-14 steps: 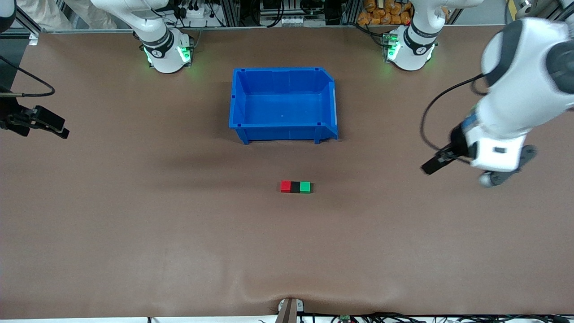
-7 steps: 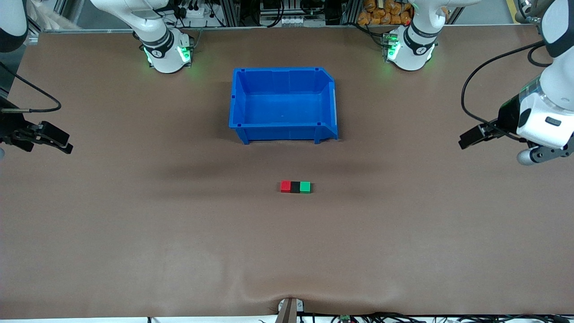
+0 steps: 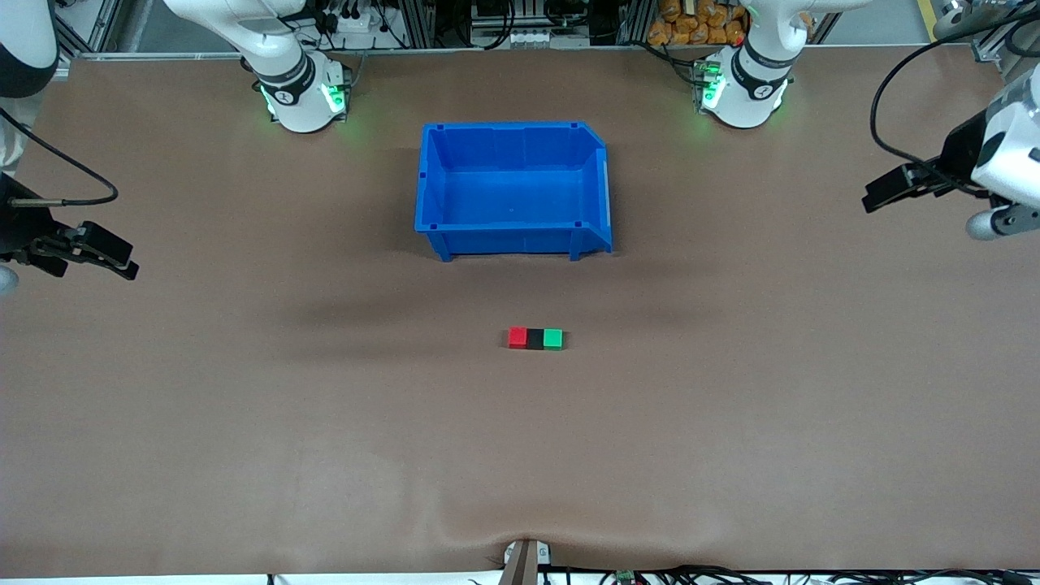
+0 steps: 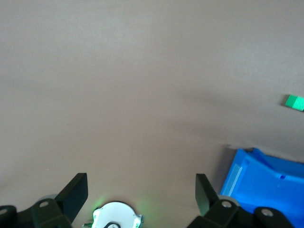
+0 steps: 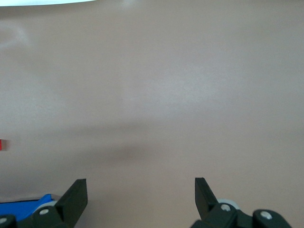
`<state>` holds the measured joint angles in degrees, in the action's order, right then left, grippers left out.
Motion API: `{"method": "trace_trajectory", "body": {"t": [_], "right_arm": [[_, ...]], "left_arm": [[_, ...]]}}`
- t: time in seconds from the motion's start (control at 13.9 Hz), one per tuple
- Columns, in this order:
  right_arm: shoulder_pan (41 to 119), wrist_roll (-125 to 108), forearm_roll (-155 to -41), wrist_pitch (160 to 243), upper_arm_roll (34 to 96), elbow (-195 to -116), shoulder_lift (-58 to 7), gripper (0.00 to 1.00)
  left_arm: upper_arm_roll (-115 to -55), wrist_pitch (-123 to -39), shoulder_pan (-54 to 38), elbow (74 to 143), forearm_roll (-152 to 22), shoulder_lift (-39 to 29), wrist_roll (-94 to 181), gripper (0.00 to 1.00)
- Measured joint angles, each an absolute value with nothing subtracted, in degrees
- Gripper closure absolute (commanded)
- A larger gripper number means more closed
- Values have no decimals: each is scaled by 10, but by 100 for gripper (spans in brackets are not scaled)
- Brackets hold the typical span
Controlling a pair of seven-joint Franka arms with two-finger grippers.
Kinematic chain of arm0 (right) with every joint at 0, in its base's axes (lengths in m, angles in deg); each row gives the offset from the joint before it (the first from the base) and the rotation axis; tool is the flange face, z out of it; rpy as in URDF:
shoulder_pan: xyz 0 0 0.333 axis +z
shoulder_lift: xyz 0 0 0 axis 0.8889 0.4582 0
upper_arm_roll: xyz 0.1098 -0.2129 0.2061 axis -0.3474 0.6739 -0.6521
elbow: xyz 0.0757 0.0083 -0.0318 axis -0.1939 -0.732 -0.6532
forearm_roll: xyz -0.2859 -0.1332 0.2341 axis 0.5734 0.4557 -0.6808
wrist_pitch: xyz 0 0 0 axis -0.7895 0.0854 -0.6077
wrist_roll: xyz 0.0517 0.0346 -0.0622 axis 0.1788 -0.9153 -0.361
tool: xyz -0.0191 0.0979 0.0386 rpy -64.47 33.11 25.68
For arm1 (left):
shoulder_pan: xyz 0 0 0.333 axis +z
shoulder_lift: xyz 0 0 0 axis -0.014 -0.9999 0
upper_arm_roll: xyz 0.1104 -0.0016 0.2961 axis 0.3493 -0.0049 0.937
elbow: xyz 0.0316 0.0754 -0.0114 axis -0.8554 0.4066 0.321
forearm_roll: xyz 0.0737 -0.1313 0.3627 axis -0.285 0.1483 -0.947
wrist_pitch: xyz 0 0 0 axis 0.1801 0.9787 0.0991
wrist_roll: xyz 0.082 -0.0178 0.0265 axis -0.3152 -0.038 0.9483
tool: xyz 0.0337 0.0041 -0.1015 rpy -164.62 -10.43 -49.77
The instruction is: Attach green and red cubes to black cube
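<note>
Three cubes in a row on the brown table (image 3: pixel 244 422), nearer the front camera than the blue bin (image 3: pixel 512 188) and apart from it. Black cube (image 3: pixel 535 338) in the middle, red cube (image 3: pixel 517 337) touching it on the side toward the right arm's end, green cube (image 3: pixel 553 338) touching it on the side toward the left arm's end. All three flat on the table, faces flush, forming one short bar. Bin open-topped, nothing visible inside.

Left gripper (image 3: pixel 881 195) raised over bare table at the left arm's end, well apart from the cubes, fingers (image 4: pixel 76 192) spread wide with nothing between them. In the left wrist view, a corner of the bin and the green cube at the frame's edge, plus the green-lit arm base (image 4: pixel 116 216) between the finger roots.

Right gripper (image 3: pixel 120 262) raised over bare table at the right arm's end, likewise well apart from the cubes, fingers (image 5: pixel 76 192) also spread wide and holding nothing. In the right wrist view, a sliver of the red cube at the frame's edge and a small part of the bin.

Both arm bases along the table's top edge in the front view, green lights on.
</note>
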<state>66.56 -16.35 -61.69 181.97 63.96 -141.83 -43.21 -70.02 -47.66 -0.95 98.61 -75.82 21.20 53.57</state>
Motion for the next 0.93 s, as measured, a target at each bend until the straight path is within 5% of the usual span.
{"method": "trace_trajectory", "body": {"t": [0.93], "right_arm": [[664, -164, -617, 1780, 646, -1400, -434, 0]], "left_arm": [[-695, -465, -10, 1015, -758, 254, 464, 0]]}}
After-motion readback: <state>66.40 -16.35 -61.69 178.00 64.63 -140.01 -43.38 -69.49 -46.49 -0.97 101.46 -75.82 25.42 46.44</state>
